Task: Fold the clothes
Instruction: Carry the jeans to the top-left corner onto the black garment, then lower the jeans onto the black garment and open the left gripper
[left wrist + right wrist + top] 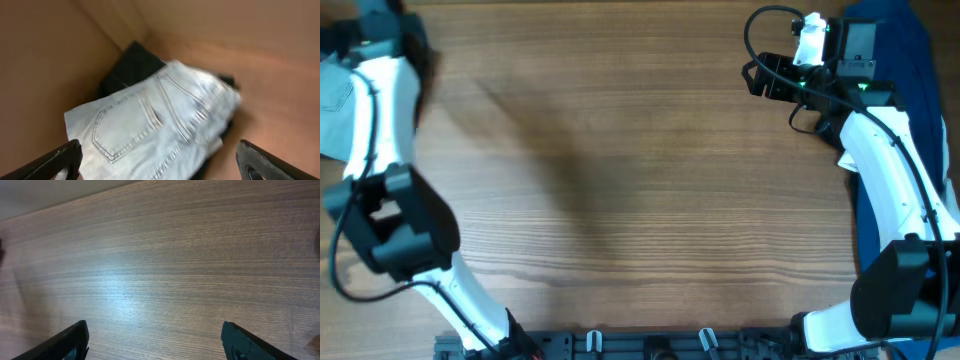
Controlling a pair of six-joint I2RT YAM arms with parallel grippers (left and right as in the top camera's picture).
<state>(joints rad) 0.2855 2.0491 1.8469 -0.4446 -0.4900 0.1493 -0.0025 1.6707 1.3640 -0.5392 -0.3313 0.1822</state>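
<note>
Overhead, the light-blue denim shorts [332, 100] show only at the wooden table's [620, 180] far left edge. From the left wrist, the left gripper [160, 162] hangs spread wide above the shorts, which lie on a dark garment [132, 67] on the table. From the right wrist, the right gripper [155, 340] is spread wide over the tabletop.

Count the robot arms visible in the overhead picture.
2: the left arm stands along the left side of the table; the right arm stands along its right side. None seems hidden.
</note>
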